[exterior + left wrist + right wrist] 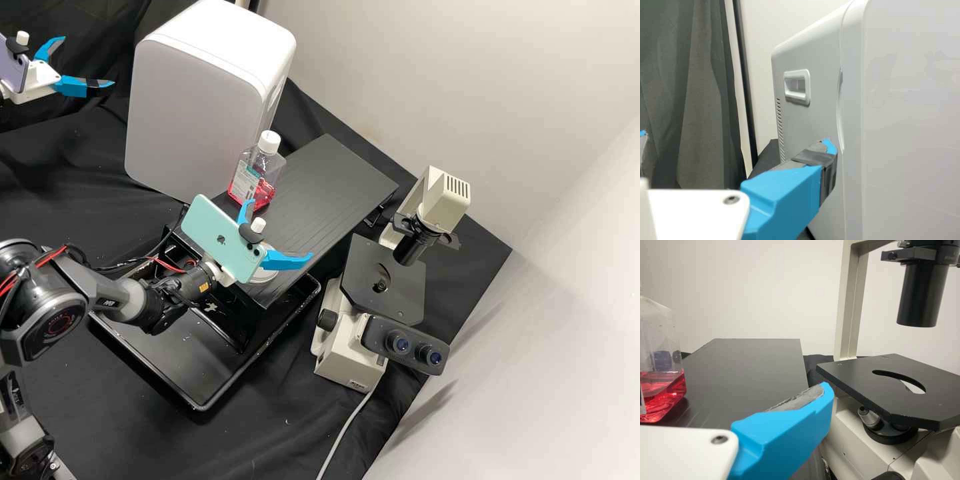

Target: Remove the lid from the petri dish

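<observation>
High view: a black-draped counter (87,167) is seen, with a white cabinet (200,100) stood at 11 o'clock. A ribbed black platform (333,187) is raised near the middle, and a shallow black tray (193,360) is laid against its 7 o'clock end. A microscope (373,320) is placed just beside the platform at 4 o'clock. The right tool (281,228) is held over the platform's near edge, its two blue fingers spread wide and closed on nothing. The left tool (88,61) is held at 10 o'clock, near the cabinet and well apart from everything else, with its fingers likewise parted. A flask (255,175) of pink liquid with a white cap is stood upright on the platform's 10 o'clock corner. The petri dish (267,275), a small clear disc, is set at the platform's near edge, partly covered by the lower finger of the right tool. Whether its lid is on cannot be told.
</observation>
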